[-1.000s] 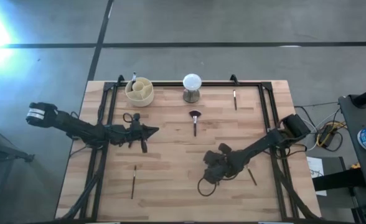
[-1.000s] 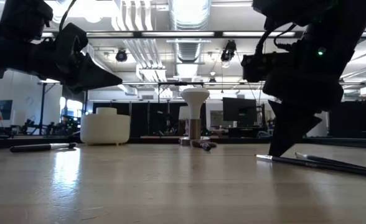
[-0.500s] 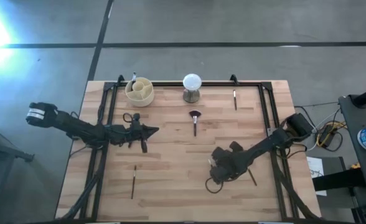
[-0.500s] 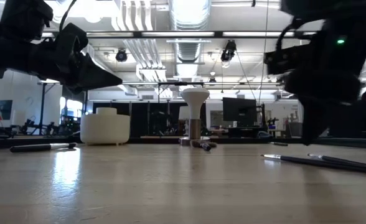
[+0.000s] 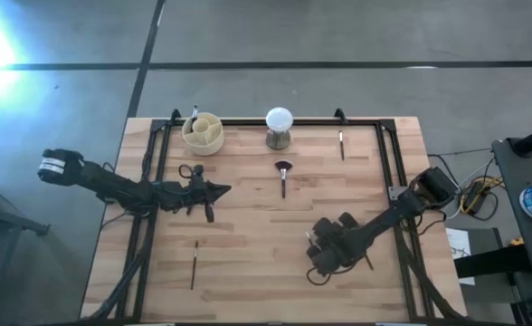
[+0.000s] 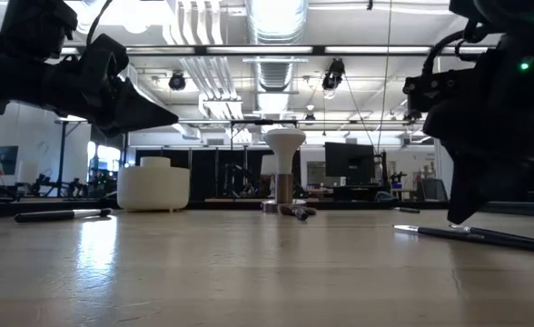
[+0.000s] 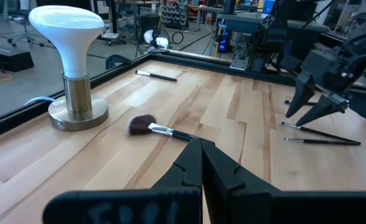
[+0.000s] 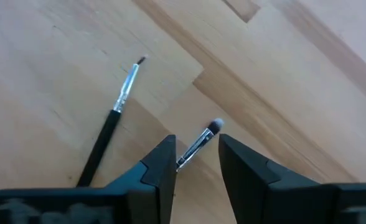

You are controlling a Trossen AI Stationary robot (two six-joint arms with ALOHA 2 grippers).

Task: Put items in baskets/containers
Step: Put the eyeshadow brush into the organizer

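My right gripper (image 8: 195, 158) is open and low over the table's near right part (image 5: 323, 256). Its fingers stand on either side of a thin brush with a small pale tip (image 8: 200, 144). A second thin brush (image 8: 111, 127) lies beside it. Both show in the low view (image 6: 449, 233). My left gripper (image 7: 201, 155) is shut and empty, and hangs above the table's left middle (image 5: 221, 190). The cream cup (image 5: 202, 133) stands at the far left with a brush (image 5: 194, 111) sticking up in it. The fan brush (image 5: 283, 175) lies flat mid-table.
The white ball on its metal stand (image 5: 279, 127) is at the far middle. One brush (image 5: 341, 143) lies at the far right, another (image 5: 194, 263) near left. A black frame rail (image 5: 275, 121) runs along the table's far and side edges.
My right gripper has gone toward the table's right edge, staying low over the two brushes there. My left arm has kept still.
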